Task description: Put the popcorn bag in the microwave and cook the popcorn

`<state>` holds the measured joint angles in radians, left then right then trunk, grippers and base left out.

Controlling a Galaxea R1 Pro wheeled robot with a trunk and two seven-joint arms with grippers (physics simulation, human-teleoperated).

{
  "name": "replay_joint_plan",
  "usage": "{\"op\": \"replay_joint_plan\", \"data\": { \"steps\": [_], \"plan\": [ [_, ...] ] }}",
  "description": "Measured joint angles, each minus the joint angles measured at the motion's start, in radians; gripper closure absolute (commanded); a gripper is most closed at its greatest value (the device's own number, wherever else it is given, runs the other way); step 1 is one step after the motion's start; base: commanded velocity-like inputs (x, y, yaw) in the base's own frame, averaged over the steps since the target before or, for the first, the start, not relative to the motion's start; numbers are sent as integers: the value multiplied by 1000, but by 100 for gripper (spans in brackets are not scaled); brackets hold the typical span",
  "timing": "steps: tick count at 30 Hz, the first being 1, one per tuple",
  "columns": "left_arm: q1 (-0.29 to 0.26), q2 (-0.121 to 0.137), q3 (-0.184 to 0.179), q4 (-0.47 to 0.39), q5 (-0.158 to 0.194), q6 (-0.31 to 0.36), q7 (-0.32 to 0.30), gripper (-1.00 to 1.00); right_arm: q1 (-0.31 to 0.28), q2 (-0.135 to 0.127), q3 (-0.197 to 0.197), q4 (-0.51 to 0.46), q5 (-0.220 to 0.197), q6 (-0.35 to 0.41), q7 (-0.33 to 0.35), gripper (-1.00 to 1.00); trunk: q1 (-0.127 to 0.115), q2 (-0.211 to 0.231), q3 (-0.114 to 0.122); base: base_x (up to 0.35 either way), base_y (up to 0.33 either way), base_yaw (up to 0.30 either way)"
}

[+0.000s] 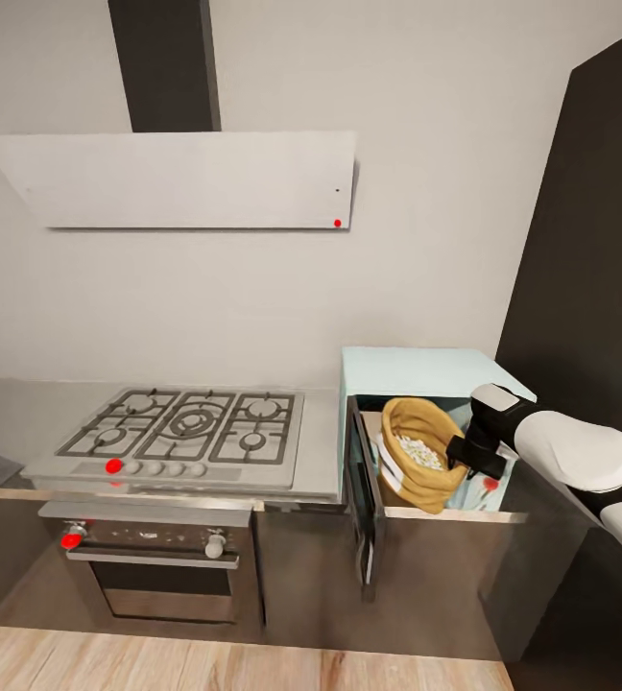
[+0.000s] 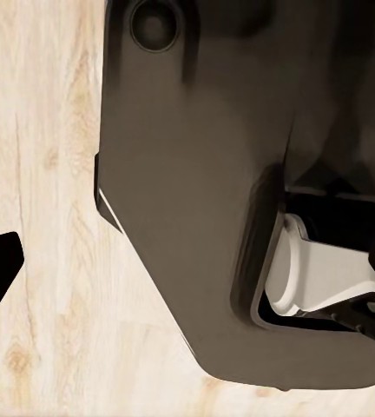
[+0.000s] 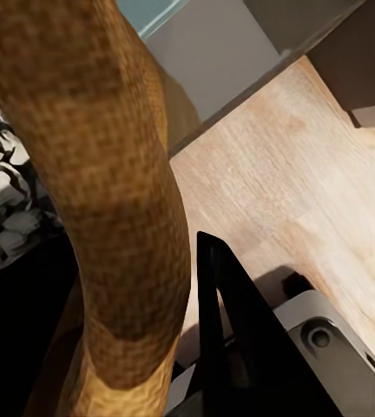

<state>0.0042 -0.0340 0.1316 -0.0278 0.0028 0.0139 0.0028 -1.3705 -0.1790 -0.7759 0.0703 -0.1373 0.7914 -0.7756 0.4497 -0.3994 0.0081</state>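
The bag [image 1: 419, 453] is seen at the centre right of the head view, tilted inside the open microwave [image 1: 426, 376], with white popcorn [image 1: 420, 451] visible in its mouth. It is judged light and soft, easily crushed; the thick rolled rim [image 3: 109, 174] is the firmest place to hold.

The right arm is extended from the lower right of the frame, with the right gripper [image 1: 472, 455] at the bag's rim. In the right wrist view one dark finger [image 3: 226, 330] lies just beside the rim. Whether the fingers are clamped cannot be told.
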Motion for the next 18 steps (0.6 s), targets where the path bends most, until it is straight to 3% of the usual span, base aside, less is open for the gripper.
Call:
{"op": "replay_joint_plan", "data": {
  "steps": [7,18],
  "plan": [
    [0,0,0,0,0,-1,0,-100,0,0,-3,0,-2,-4,-37,100,0,0,0,132,0,0],
    [0,0,0,0,0,-1,0,-100,0,0,-3,0,-2,-4,-39,100,0,0,0,65,0,0]
  ]
}}
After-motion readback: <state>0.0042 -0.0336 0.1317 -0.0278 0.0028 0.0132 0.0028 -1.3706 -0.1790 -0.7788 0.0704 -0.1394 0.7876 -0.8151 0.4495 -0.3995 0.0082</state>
